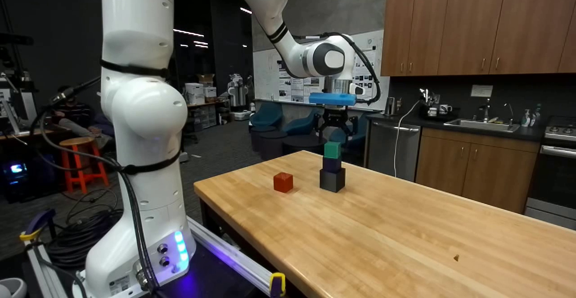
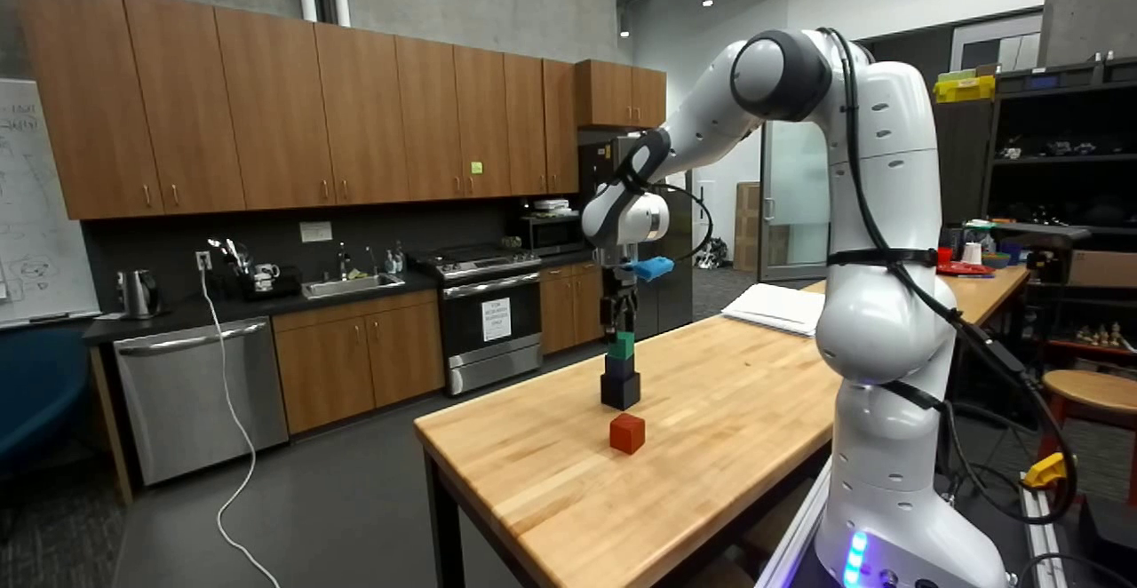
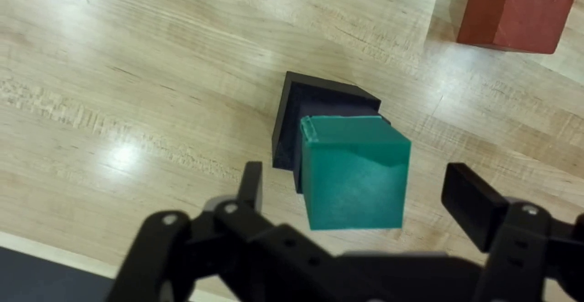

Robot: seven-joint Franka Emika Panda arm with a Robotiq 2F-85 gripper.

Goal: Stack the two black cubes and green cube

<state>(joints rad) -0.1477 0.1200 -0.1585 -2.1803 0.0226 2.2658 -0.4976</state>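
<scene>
The larger black cube (image 1: 332,180) stands on the table with the smaller, dark navy-looking black cube (image 1: 332,164) on it. The green cube (image 1: 332,150) sits on top, so the three form an upright stack, seen in both exterior views. In the wrist view the green cube (image 3: 358,183) covers much of the smaller black cube (image 3: 335,108) and the larger black cube (image 3: 284,124). My gripper (image 1: 335,135) is open above the stack. In the wrist view its fingers stand apart on either side of the green cube, with gaps on both sides. It holds nothing.
A red cube (image 1: 283,182) lies on the wooden table (image 1: 382,239) near the stack; it also shows in the wrist view (image 3: 520,14). A white stack of paper or similar (image 2: 777,308) lies farther along the table. The table's end edge is close to the stack.
</scene>
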